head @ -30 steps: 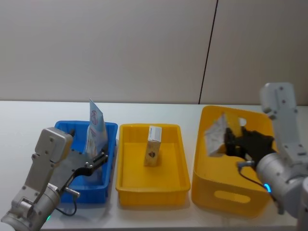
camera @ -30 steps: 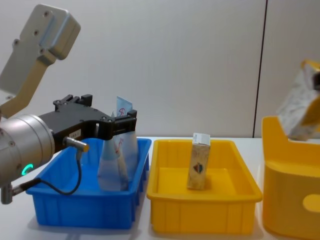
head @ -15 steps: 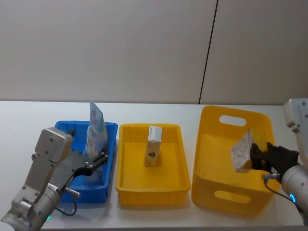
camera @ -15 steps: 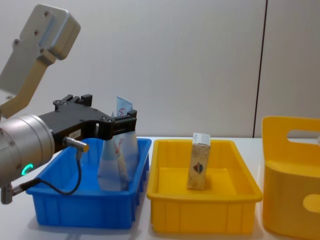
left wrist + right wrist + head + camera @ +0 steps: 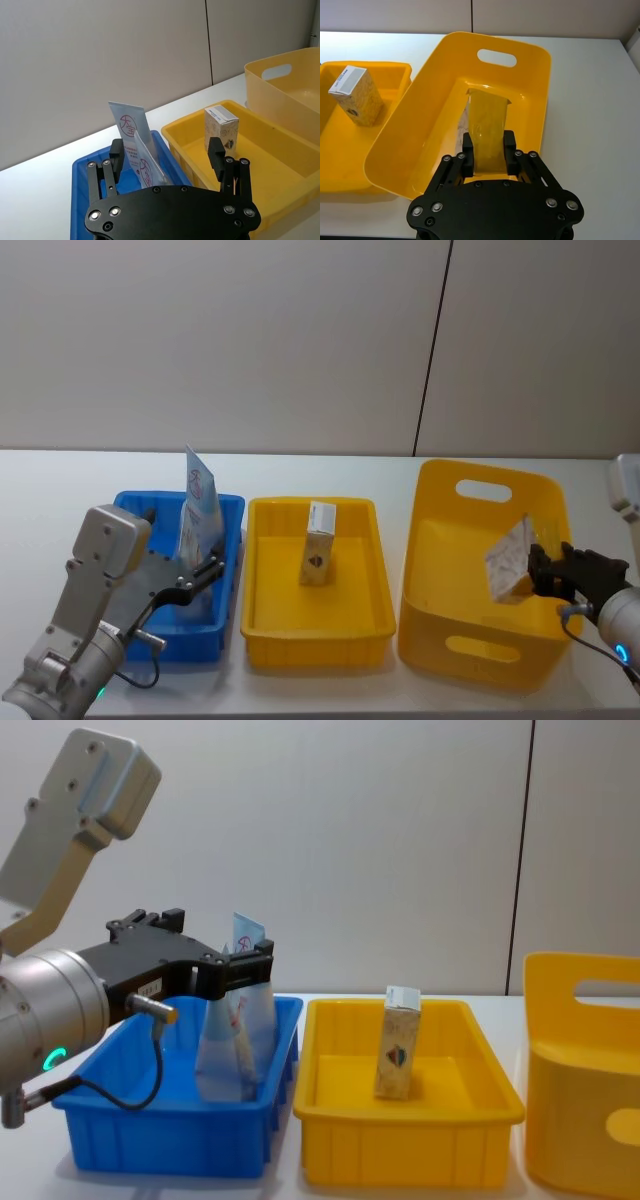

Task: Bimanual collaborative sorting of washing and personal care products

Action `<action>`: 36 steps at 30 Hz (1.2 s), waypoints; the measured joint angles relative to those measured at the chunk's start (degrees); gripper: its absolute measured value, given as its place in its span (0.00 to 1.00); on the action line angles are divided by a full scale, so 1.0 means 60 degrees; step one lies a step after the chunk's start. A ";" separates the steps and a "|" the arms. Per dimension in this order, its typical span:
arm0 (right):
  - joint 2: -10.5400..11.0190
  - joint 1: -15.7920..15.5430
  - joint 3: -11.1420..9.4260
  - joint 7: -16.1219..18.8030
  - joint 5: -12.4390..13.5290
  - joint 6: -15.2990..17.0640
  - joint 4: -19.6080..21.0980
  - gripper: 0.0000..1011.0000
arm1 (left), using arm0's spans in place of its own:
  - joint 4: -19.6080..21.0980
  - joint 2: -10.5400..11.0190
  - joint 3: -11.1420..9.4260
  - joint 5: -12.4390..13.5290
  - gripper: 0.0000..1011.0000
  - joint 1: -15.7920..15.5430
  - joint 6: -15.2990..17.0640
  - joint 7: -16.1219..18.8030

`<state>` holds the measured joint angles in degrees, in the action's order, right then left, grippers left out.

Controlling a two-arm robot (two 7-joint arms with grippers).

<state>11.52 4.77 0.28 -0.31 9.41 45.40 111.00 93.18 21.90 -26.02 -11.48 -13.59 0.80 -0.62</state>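
One pale packet (image 5: 508, 570) held over the deep yellow tub (image 5: 440, 620), lower right of the head view.
The right gripper (image 5: 545, 575) pinches the packet by one end and keeps it upright, probably so it clears the tub's wall. One carton (image 5: 319, 543) stands in the yellow tray (image 5: 320, 650) at centre. Two matching tubes lean together in the blue tray (image 5: 195, 645) at lower left. There the left gripper (image 5: 205, 575) hovers spread wide, likely ready to take one.

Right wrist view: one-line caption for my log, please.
Right gripper holds a flat packet over the deep yellow bin, beside the tray with the upright carton.
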 joint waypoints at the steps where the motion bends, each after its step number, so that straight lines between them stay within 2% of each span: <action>1: 0.0005 0.0001 -0.0009 0.0013 0.0009 -0.0010 -0.0015 0.30 | -0.0001 0.0000 0.0000 0.0000 0.99 0.0000 -0.0001 0.0000; 2: 0.0014 0.0006 -0.0032 0.0045 0.0029 -0.0034 -0.0045 0.36 | 0.0000 0.0000 0.0000 0.0000 0.99 0.0000 -0.0001 0.0000; 4: 0.0021 0.0011 -0.0051 0.0069 0.0043 -0.0052 -0.0075 0.41 | 0.0000 0.0000 0.0000 0.0000 0.99 0.0000 0.0000 0.0000; 5: 0.0028 0.0017 -0.0072 0.0089 0.0053 -0.0069 -0.0099 0.47 | -0.0001 0.0000 0.0000 0.0000 0.99 0.0000 0.0000 0.0000; 9: 0.0041 0.0024 -0.0105 0.0132 0.0078 -0.0095 -0.0139 0.55 | 0.0000 0.0000 0.0000 0.0000 0.99 0.0000 -0.0001 0.0000; 11: 0.0048 0.0030 -0.0129 0.0159 0.0095 -0.0121 -0.0172 0.64 | 0.0000 0.0000 0.0000 0.0000 0.99 0.0000 0.0000 0.0000; 15: 0.0055 0.0032 -0.0147 0.0183 0.0108 -0.0133 -0.0198 0.75 | 0.0000 0.0000 0.0000 0.0000 0.99 0.0000 -0.0001 0.0000; 16: 0.0058 0.0034 -0.0154 0.0194 0.0113 -0.0145 -0.0205 0.81 | 0.0000 -0.0002 0.0000 0.0003 0.99 0.0000 0.0001 0.0000; 19: 0.0063 0.0037 -0.0169 0.0209 0.0120 -0.0157 -0.0221 0.88 | 0.0000 -0.0009 0.0000 0.0033 0.99 -0.0011 0.0025 0.0006; 20: 0.0063 0.0038 -0.0172 0.0211 0.0122 -0.0158 -0.0225 0.93 | 0.0000 -0.0010 0.0000 0.0044 0.99 -0.0017 0.0041 0.0012; 22: 0.0065 0.0039 -0.0178 0.0217 0.0126 -0.0161 -0.0233 0.95 | -0.0001 -0.0018 -0.0001 0.0078 0.99 -0.0034 0.0086 0.0030; 23: 0.0066 0.0041 -0.0182 0.0222 0.0128 -0.0164 -0.0238 0.99 | -0.0009 -0.0029 -0.0005 0.0116 0.99 -0.0052 0.0151 0.0051; 36: 0.0076 0.0048 -0.0203 0.0251 0.0149 -0.0183 -0.0269 0.99 | -0.0212 -0.0317 -0.0041 0.0259 0.99 -0.0228 0.0826 0.0208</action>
<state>11.97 5.06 -0.94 1.19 10.30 44.30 109.39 91.91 20.00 -26.27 -9.93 -14.96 5.75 0.62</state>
